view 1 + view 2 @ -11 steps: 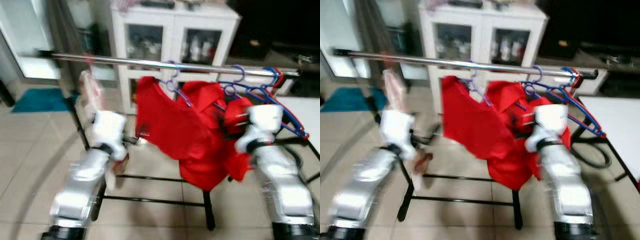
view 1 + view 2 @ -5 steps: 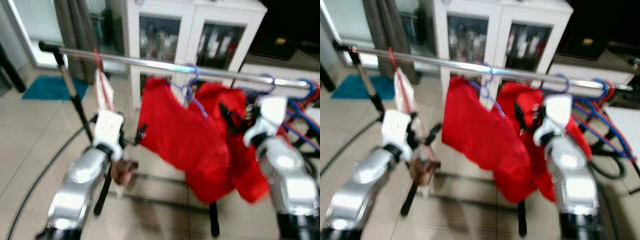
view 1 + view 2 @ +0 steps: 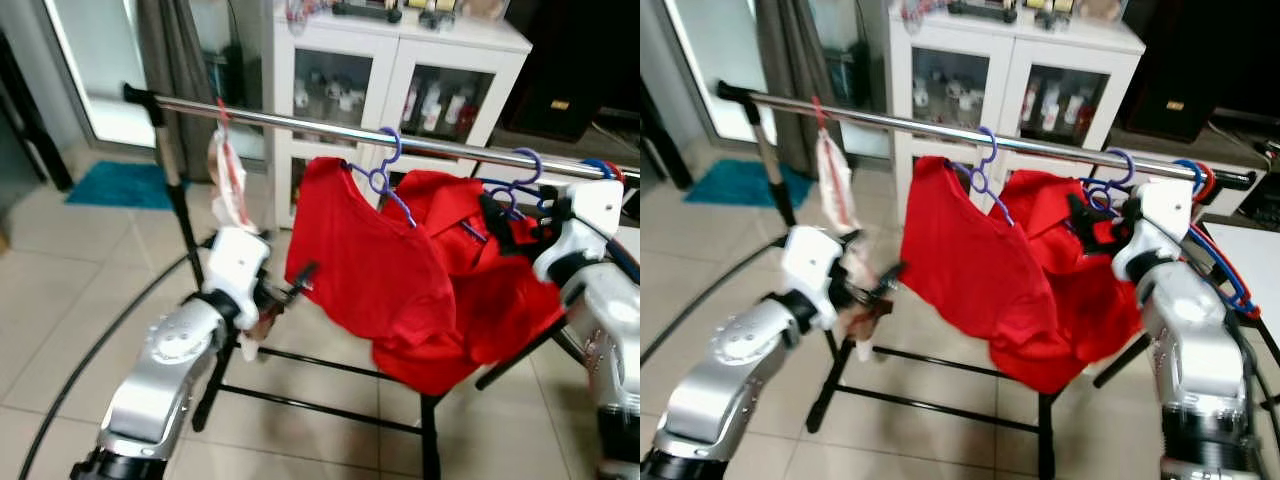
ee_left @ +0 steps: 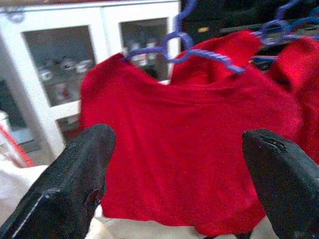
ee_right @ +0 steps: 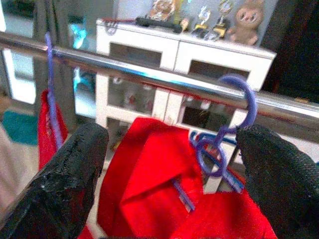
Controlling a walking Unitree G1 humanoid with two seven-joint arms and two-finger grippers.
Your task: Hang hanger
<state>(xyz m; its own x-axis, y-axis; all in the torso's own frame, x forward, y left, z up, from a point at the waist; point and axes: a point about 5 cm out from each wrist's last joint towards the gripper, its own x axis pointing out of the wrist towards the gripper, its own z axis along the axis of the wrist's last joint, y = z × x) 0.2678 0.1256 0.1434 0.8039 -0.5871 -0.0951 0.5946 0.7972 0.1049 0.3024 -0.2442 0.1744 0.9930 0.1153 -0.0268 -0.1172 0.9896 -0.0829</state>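
**Hook's on the rail, looks like the letting-go bit**

Nearest first: left gripper (image 3: 290,287) moving low in front of the rack, fingers (image 4: 75,186) spread wide with nothing between them, aimed at the first red shirt (image 3: 365,270). Not touching it. Something small and brownish dangling just under that wrist, too blurry to name, so leaving it alone.

A bit further back and higher: right gripper (image 3: 1090,222) up by the second red shirt (image 3: 1080,280), right beside its purple hanger (image 5: 227,134). Fingers (image 5: 70,184) wide apart here too, hanger neck sitting in the gap between them rather than pinched. Hook curled over the metal rail (image 3: 300,122), so the hanger reads as hung, probably; from the head views, hard to swear the hook sits fully over rather than just perched.

So: placing step basically over, release done or nearly. Next move calls for backing the right gripper straight out without snagging the hook or the collar, then checking the shirt hangs free.

Also on the rail: a pale cloth (image 3: 228,180) on a red hook near the left end, and blue hangers (image 3: 1215,250) bunched at the right end. Behind all that, a white cabinet (image 3: 390,70) with glass doors.
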